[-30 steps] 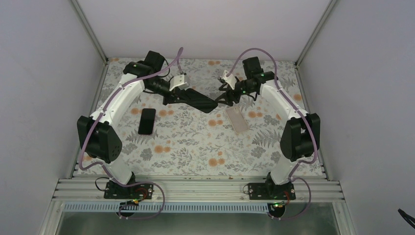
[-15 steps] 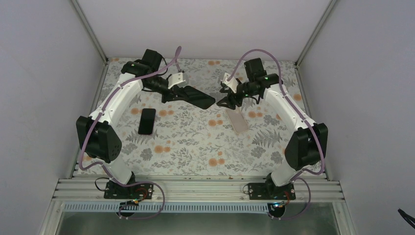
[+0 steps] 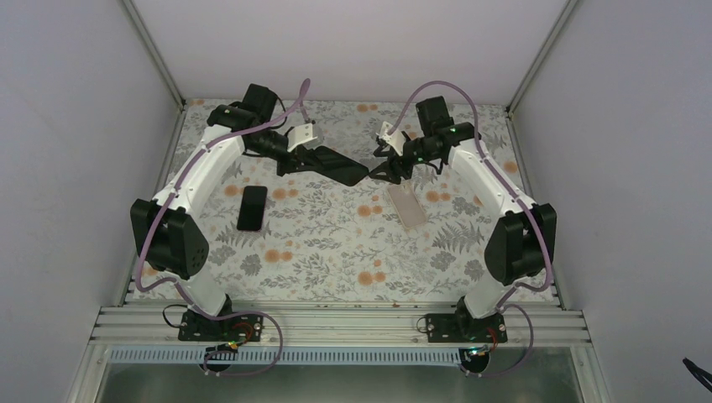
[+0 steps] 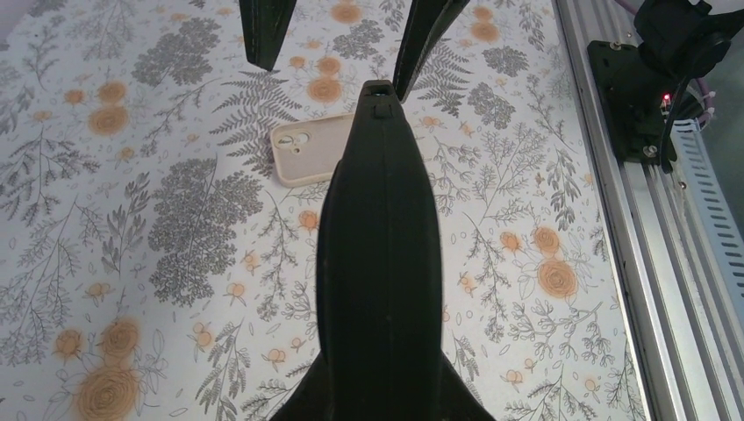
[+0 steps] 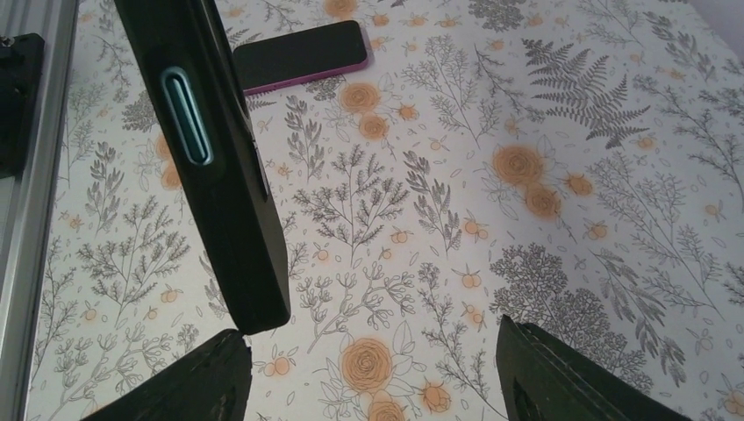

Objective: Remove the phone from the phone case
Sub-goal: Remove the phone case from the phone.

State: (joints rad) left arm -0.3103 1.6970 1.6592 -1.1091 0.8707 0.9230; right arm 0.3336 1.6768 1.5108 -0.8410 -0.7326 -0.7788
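Aloft, left arm (image 3: pixel 198 171) jaws clamp the cased phone (image 3: pixel 339 167) — right arm (image 3: pixel 487 176) jaws gape nearby.

Black phone case (image 5: pixel 235 210), teal side button (image 5: pixel 186 114), left of frame. Purple-edged black second phone (image 5: pixel 298 54) at top. White cloth (image 5: pixel 561 289): grey ferns, orange blooms.

No writing, label, brand or number is legible in any view.
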